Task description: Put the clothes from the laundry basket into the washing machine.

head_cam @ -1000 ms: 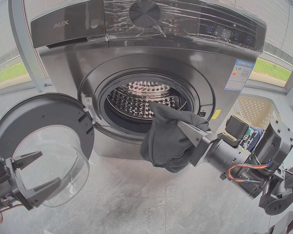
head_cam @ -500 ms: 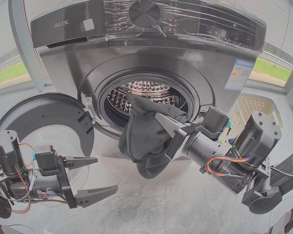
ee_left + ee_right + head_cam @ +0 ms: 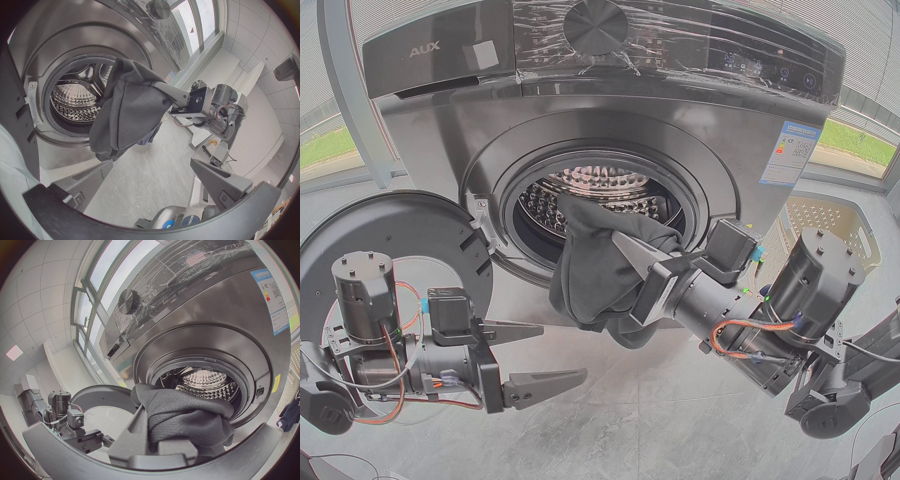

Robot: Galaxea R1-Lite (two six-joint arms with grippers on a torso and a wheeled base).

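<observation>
Door of the washing machine stands swung wide at the far left, hinged beside the round opening, with its clear glass bowl facing outward. In front of the door and lower, the left claw hangs above the grey tiled floor. Its two fingers are spread wide apart with nothing between them, and they point rightward toward the hanging cloth.

In the middle, the machine's opening shows the steel drum with its studded wall. A dark grey garment hangs in front of the lower right part of that opening. Its top fold rises level with the mouth of the drum, though whether it has passed the rim cannot be told. The rest droops below the lower rim, in front of the machine's front panel and clear of the floor. In the left wrist view the cloth hangs as a loose bag between the opening and the right arm.

The right claw comes in from the right, clamped tight on the garment's upper part, with cloth draped over its fingers and the tips buried in the folds.

At the far right, a pale perforated laundry basket stands beside the machine, behind the right arm.
</observation>
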